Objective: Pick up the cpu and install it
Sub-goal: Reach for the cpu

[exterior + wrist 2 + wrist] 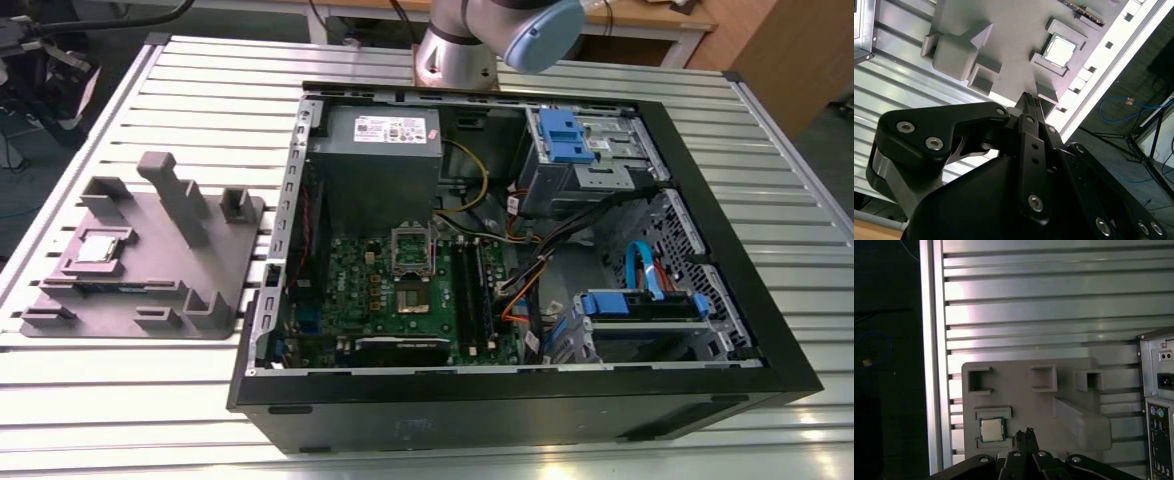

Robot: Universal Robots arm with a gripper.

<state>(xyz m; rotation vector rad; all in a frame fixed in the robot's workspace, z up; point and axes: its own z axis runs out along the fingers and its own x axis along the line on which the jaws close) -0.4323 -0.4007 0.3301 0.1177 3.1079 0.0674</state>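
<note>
The cpu (100,245) lies flat, silvery face up, in a shallow square recess of the grey plastic holder tray (147,290). In the exterior view it sits toward the tray's left side, well apart from the computer case (534,400). Both wrist views show the chip (1060,50) (991,429) seated between low raised blocks of the tray (1014,30) (1024,405). If its top carries any print, it cannot be made out.

The pincer (1028,96) (1025,432) hangs over the tray near the cpu without touching it. Its black fingertips are pressed together with nothing between them.

The tray rests on a slatted metal tabletop (200,80). To the exterior view's right of the tray the black case lies open on its side. Inside is the green motherboard (360,300), with the silver socket frame (411,245) standing hinged open at its middle. Behind the board sits the grey power supply (380,150), which bears a white label (391,128) too small to read. Blue drive brackets (563,135) line the case's far side. The robot arm (494,40) rises beyond the case. The first wrist view also catches the case's rear panel (1159,405) with its ports.
</note>
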